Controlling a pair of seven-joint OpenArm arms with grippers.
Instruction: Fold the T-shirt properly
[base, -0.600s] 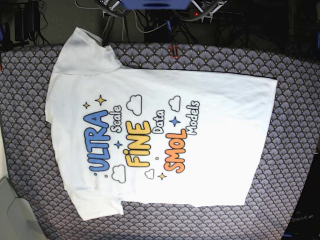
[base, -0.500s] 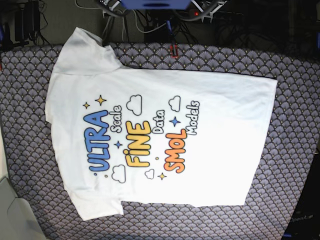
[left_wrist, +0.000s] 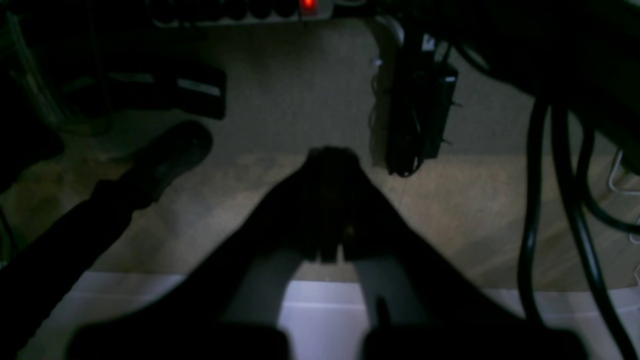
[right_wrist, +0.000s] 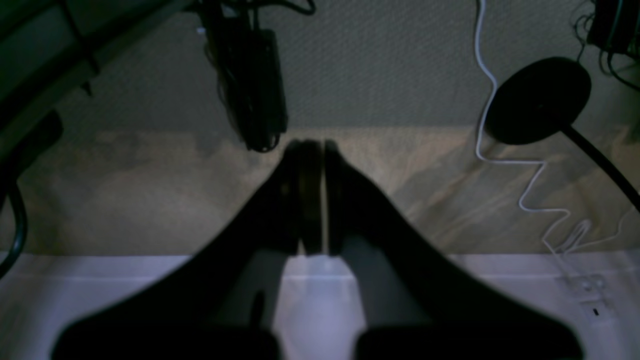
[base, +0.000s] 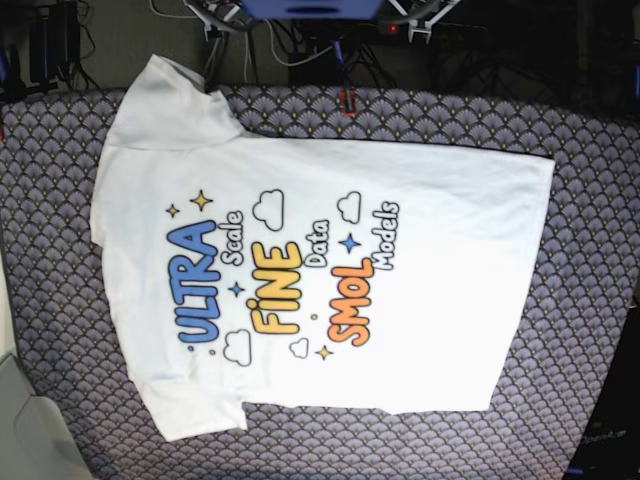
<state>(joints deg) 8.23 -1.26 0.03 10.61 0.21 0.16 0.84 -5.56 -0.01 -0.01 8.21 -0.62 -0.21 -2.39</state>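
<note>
The white T-shirt (base: 320, 270) lies flat and spread out on the table, print side up, with its neck end to the left and its hem to the right. The "ULTRA FINE SMOL" print (base: 270, 280) is in full view. One sleeve (base: 165, 100) reaches the table's far edge and the other (base: 195, 410) lies near the front. My left gripper (left_wrist: 330, 160) is shut and empty and points down at the floor, away from the shirt. My right gripper (right_wrist: 312, 150) is also shut and empty above the floor. The shirt shows in neither wrist view.
A scale-patterned cloth (base: 590, 250) covers the table around the shirt. Arm parts (base: 425, 15) and cables (base: 300, 45) sit behind the far edge. The wrist views show hanging cables (left_wrist: 535, 200), a black shoe (left_wrist: 170, 150), a white cord (right_wrist: 520, 165) and a black round base (right_wrist: 540, 100).
The arm parts at the top edge of the base view have shifted slightly. The T-shirt has not moved.
</note>
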